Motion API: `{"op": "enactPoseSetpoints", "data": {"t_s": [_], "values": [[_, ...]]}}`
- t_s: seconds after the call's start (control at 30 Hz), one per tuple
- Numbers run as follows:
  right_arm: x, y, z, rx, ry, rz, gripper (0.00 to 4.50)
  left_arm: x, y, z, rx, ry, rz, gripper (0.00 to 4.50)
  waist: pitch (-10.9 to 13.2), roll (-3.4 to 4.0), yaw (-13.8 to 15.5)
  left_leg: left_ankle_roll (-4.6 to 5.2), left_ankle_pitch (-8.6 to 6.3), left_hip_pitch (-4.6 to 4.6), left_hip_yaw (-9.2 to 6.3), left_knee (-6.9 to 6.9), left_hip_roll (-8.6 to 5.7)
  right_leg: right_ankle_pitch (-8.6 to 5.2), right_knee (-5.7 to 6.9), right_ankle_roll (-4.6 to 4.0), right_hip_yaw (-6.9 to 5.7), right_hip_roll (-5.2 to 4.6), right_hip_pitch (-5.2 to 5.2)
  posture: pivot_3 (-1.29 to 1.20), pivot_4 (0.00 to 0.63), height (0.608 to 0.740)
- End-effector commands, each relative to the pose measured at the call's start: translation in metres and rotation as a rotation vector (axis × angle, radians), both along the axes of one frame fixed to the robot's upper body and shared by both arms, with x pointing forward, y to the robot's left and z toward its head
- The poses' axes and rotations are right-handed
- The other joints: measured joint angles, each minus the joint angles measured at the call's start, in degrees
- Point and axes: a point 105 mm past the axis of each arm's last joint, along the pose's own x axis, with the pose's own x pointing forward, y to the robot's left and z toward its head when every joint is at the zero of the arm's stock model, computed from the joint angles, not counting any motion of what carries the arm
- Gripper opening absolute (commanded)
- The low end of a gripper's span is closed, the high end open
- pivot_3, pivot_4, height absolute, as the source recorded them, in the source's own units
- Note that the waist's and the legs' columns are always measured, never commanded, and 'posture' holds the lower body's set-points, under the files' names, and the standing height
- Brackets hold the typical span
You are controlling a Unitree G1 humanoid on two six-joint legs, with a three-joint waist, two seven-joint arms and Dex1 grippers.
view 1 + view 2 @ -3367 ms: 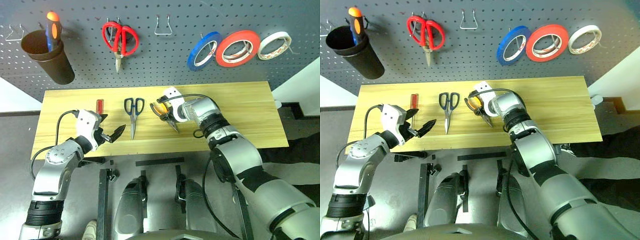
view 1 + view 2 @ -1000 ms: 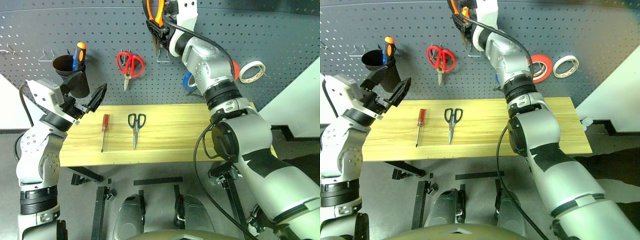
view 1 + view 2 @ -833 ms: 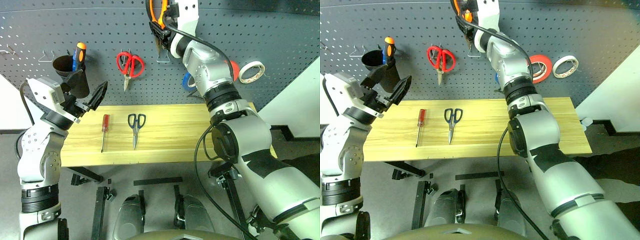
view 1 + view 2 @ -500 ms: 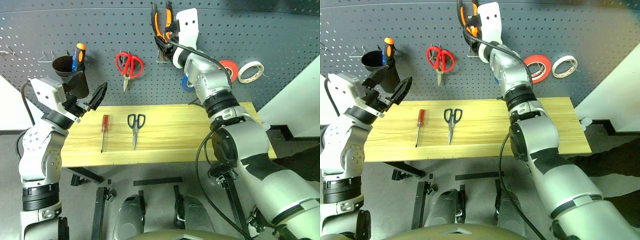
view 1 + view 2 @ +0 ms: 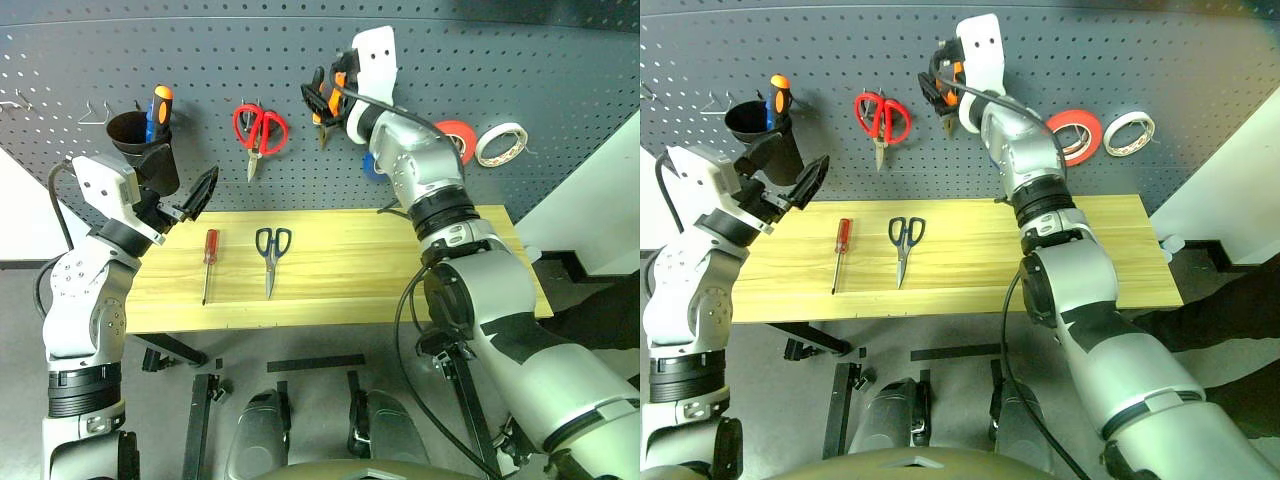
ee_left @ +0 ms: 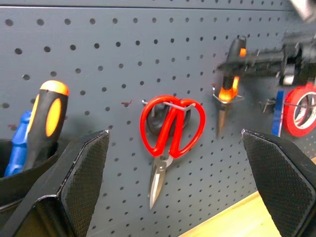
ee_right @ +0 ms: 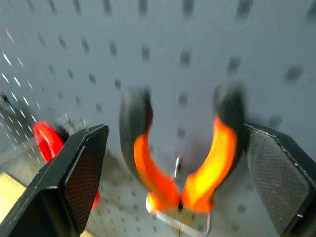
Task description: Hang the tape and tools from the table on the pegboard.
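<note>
Red-handled scissors, black cup, white tape on board

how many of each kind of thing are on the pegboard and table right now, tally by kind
scissors: 2, red pair on the pegboard, dark pair on the table
screwdrivers: 2, one in the cup, red one on the table
pliers: 1
tape rolls: 3, blue, red, white
cup: 1
blue tool: 1, in the cup
total: 10

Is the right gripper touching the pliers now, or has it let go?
Apart. In the right wrist view the right gripper stands open, both fingers clear of the pliers, which hang on a hook of the pegboard.
</note>
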Motion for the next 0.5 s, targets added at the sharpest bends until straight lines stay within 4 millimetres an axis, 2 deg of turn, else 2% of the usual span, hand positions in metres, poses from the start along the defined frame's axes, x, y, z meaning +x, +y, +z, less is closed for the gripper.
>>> {"op": "enactPoseSetpoints", "data": {"t_s": [0.03,0.2,0.33,0.43,0.5], "values": [[-0.018,-0.016,0.039,0.036,-0.120,0.045,4.46,-0.001,0.003,-0.001,0.005,0.020,0.043,4.50,0.00,0.00,0.08,0.00,0.00,0.00,-0.01,0.00,0.00,0.00,-0.01,0.00,0.00,0.00,0.00,0.16,0.103,0.740],[-0.043,-0.026,0.033,-0.018,-0.096,0.226,4.46,0.005,0.006,-0.024,0.052,0.121,0.130,4.50,-0.01,0.00,0.07,0.00,0.00,-0.01,-0.06,-0.04,-0.01,0.00,-0.05,0.00,-0.01,0.01,0.04,0.15,0.106,0.740],[-0.056,-0.043,-0.008,-0.040,0.081,0.379,4.46,0.009,-0.003,-0.052,0.064,0.215,0.183,4.50,-0.07,0.07,0.07,0.01,-0.01,0.01,-0.05,-0.05,-0.01,0.00,-0.07,0.00,-0.01,0.01,0.06,0.14,0.112,0.740],[-0.064,-0.048,-0.030,-0.081,0.150,0.462,4.46,0.012,-0.012,-0.063,0.056,0.270,0.192,4.50,-0.07,0.07,0.09,0.02,0.00,0.03,-0.06,-0.04,-0.01,0.00,-0.05,0.00,-0.01,0.02,0.07,0.14,0.114,0.740],[-0.072,-0.050,-0.046,-0.141,0.188,0.526,4.46,0.015,-0.017,-0.079,0.059,0.345,0.214,4.50,-0.08,0.09,-0.02,0.02,0.00,0.06,-0.05,-0.04,-0.01,0.00,-0.04,0.00,0.00,0.02,0.07,0.13,0.118,0.740]]}}
